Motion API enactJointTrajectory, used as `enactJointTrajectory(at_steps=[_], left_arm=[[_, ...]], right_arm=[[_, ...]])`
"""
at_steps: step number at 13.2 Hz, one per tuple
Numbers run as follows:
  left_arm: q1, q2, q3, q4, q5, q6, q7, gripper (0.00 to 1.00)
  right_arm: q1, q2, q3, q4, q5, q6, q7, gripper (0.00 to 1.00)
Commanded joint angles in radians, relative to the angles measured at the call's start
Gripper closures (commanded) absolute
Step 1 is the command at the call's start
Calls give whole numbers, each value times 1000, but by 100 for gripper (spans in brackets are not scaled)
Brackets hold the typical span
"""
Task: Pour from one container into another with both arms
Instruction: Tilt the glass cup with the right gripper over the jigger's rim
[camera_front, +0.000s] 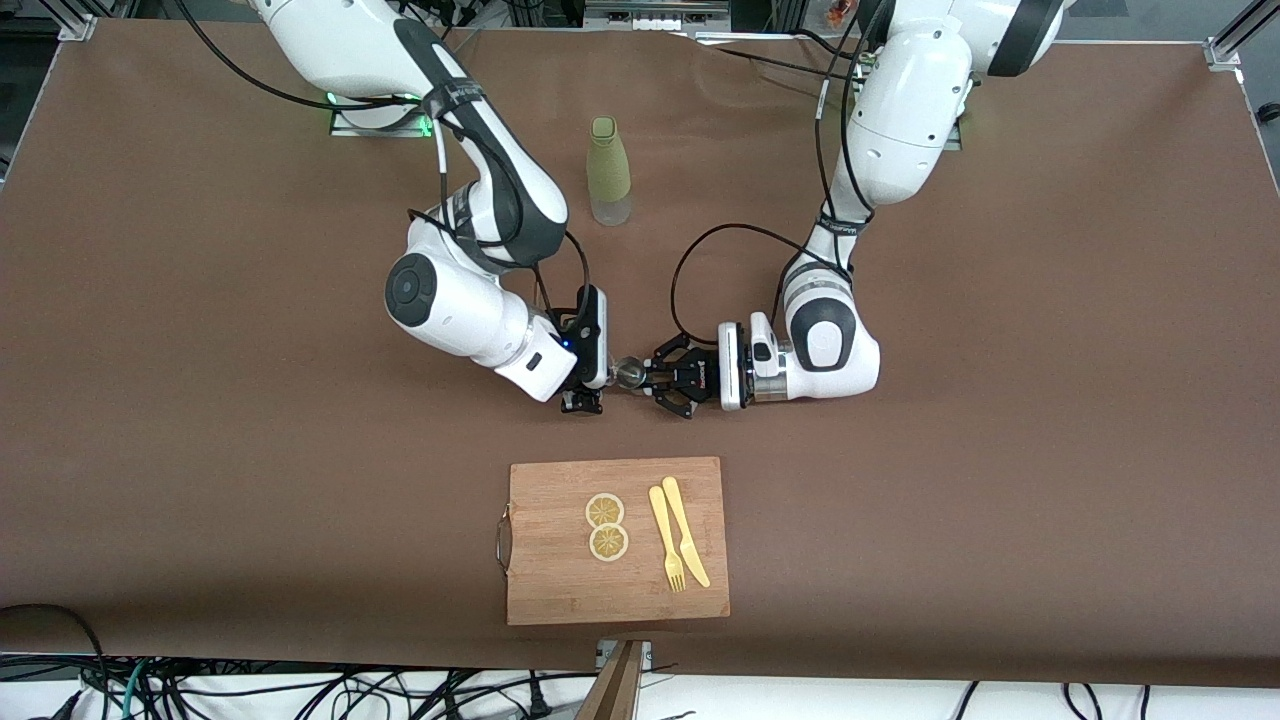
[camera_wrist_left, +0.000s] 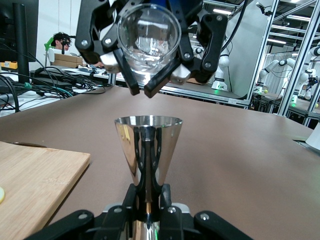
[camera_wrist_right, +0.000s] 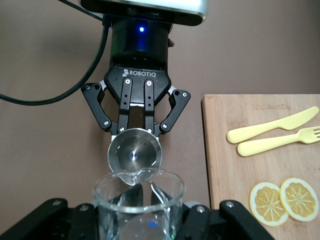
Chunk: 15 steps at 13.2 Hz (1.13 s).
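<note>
My right gripper is shut on a clear glass beaker, which is tipped with its spout over the rim of a metal cone-shaped cup. My left gripper is shut on that cup and holds it upright just above the table's middle. In the left wrist view the cup rises from my own left gripper, and the beaker's mouth faces me, clamped in the right gripper. In the right wrist view the cup shows its inside. I cannot tell whether liquid is in the beaker.
A green bottle stands between the arms' bases. A wooden cutting board lies nearer the front camera than the grippers, carrying two lemon slices, a yellow fork and a yellow knife.
</note>
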Motion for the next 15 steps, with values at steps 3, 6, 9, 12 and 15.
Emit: enactJointTrajectory(at_steps=[3,6,9,12,15], left_arm=[[-15,7,8,17,-36,24,18,100],[-15,7,8,17,-36,24,18,100],[-15,7,8,17,-36,24,18,100],[-15,7,8,17,-36,24,18,100],[-15,7,8,17,-36,24,18,100]], right_arm=[[36,-38,-5,-29,-126,11,141,100],[56,-38,-2,-29,-209,11,231,100],[57,-40,-5,-29,-208,11,228,100],[25,-52,-8,-29,-127,13,219,100],[16,-60,-8,-29,-6,16,196,100]])
